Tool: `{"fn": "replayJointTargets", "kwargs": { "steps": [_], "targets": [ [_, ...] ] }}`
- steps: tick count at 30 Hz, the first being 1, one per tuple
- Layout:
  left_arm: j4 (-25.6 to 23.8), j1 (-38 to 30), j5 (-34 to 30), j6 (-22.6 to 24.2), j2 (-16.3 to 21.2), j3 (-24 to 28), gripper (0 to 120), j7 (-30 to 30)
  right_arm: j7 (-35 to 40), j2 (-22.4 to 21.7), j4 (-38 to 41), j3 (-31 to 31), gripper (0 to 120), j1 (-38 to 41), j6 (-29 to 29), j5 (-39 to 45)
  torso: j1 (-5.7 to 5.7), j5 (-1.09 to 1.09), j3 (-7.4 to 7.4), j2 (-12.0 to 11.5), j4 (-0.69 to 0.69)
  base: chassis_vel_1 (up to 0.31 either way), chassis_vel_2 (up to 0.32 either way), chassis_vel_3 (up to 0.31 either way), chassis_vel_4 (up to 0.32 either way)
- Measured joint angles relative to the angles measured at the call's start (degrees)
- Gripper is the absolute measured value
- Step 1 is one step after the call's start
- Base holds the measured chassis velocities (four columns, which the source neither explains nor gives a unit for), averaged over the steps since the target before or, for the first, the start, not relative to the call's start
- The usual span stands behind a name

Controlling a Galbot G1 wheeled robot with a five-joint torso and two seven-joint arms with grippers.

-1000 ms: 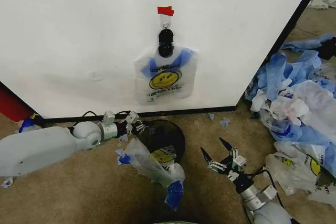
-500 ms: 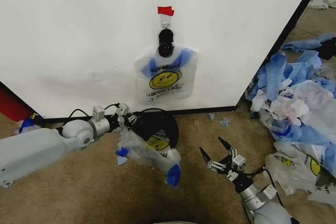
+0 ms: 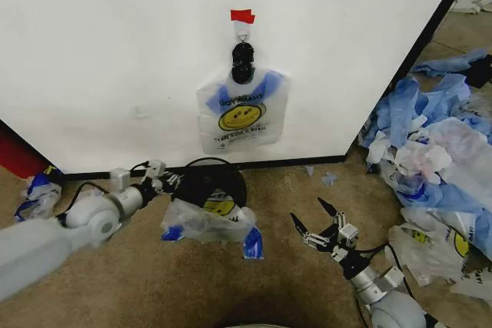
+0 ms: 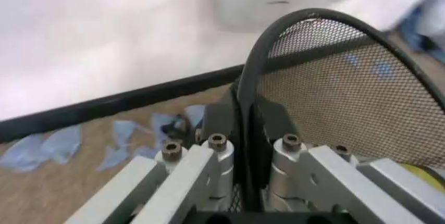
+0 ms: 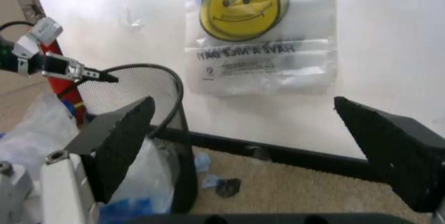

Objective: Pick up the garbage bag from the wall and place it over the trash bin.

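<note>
while the garbage bag (image 3: 242, 110) hangs clipped on the wall (image 3: 115, 51), the left hand (image 3: 171, 182) pinches the trash bin (image 3: 211, 182) rim; the right hand (image 3: 319, 224) hovers spread wide.

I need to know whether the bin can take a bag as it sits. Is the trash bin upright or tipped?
Tipped. The trash bin leans with its round mouth facing the camera, the left hand clamped on its rim; a loose bag lies against it.

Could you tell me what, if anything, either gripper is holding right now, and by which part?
The left gripper is shut on the trash bin, pinching its black rim. The right gripper is open and holds nothing.
</note>
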Motion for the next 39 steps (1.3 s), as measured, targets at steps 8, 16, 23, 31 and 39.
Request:
{"fn": "replayJointTargets", "kwargs": {
  "steps": [8, 16, 23, 31, 39],
  "targets": [
    [-5.31, 1.7, -6.51, 2.27, -1.69, -3.2, 3, -14.83, -0.22, 0.62, -0.01, 0.06, 96, -0.14, 0.13, 0.01, 0.0, 0.02, 0.0, 0.0, -0.03, 0.0, 0.0, 0.0, 0.0],
    [-7.06, 3.63, -9.98, 2.83, -4.68, -5.97, 3, -24.12, -0.16, 0.45, 0.48, 0.68, 96, -0.93, 0.18, -0.06, 0.0, 0.02, 0.0, 0.0, -0.03, 0.0, 0.0, 0.0, 0.0],
    [-10.31, 5.16, -15.1, 4.29, -7.52, -10.51, 3, -36.08, 0.11, 0.3, 0.8, 1.03, 96, -1.23, 0.19, -0.12, 0.0, 0.06, 0.0, 0.0, -0.02, 0.0, 0.0, 0.0, 0.0],
    [-12.35, 10.05, -16.47, 4.75, -7.84, -18.01, 3, -38.95, 0.42, 0.12, 1.05, 1.04, 96, -1.16, 0.14, -0.21, 0.0, 0.04, 0.0, -0.01, -0.03, 0.0, 0.0, 0.0, 0.0],
    [-13.7, 18.13, -16.79, 5.15, -8.45, -25.47, 3, -39.87, 0.77, -0.47, 1.63, 0.98, 96, -1.15, -0.2, -0.18, 0.0, 0.03, 0.0, -0.01, -0.03, 0.0, 0.0, 0.0, 0.0]
  ]
}}
